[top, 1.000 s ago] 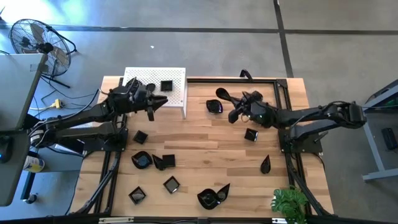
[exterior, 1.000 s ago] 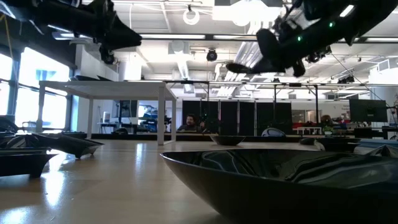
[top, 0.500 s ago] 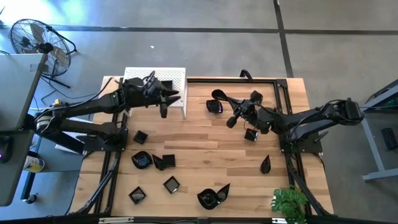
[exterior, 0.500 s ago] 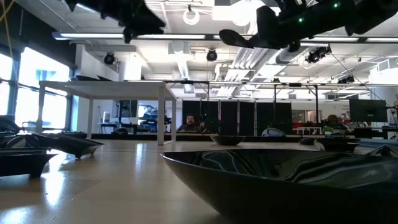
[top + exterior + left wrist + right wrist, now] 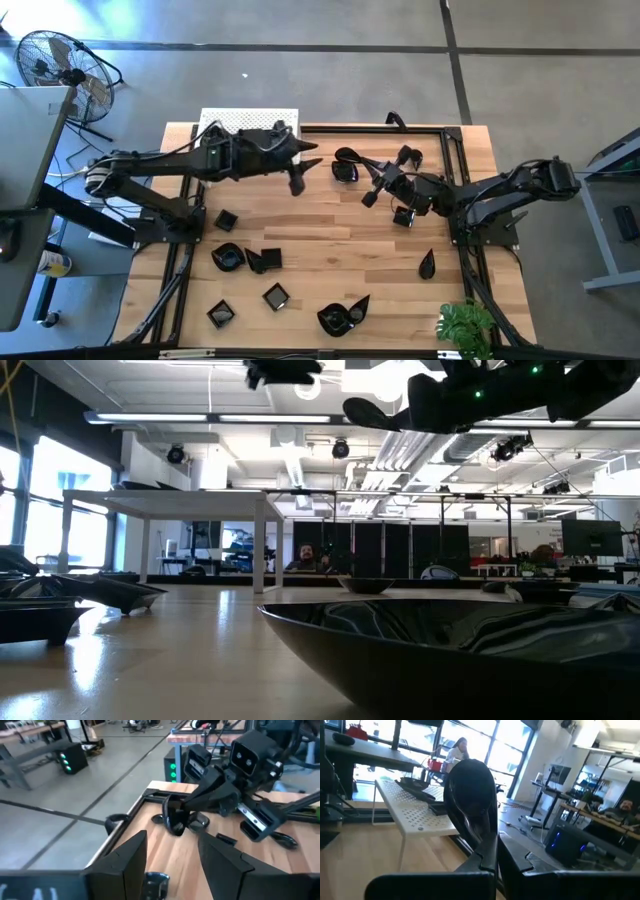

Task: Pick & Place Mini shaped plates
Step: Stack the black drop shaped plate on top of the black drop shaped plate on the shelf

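Observation:
My right gripper (image 5: 368, 168) is shut on a glossy black teardrop plate (image 5: 470, 785), held high over the far middle of the table. My left gripper (image 5: 303, 168) hangs open and empty just to that plate's left, facing it, in front of the white perforated stand (image 5: 225, 120), which the left arm largely hides. In the left wrist view its fingers (image 5: 125, 865) frame the held plate (image 5: 172, 820). Another plate (image 5: 345, 173) lies on the wood below. Several more black plates (image 5: 403, 216) lie flat at the near left (image 5: 228, 257) and near the right arm. My right gripper pinches the teardrop plate's narrow end (image 5: 486, 839) between its two fingers. The fingers lie about level and point toward the table's left side. The plate stands on edge beyond the fingertips, its broad end out in front, lifted clear of the table.
A big dark plate (image 5: 450, 650) lies right in front of the low camera. A plant (image 5: 465, 325) stands at the near right corner, with a plate (image 5: 427, 264) beside it. Bare wood stretches across the table's middle. A fan (image 5: 60, 65) stands on the floor, off the table's far left.
My left gripper has swung away from the stand toward the table's right and risen, now close to the held plate. My right gripper has rolled about its own line, turning the teardrop plate and raising it a little.

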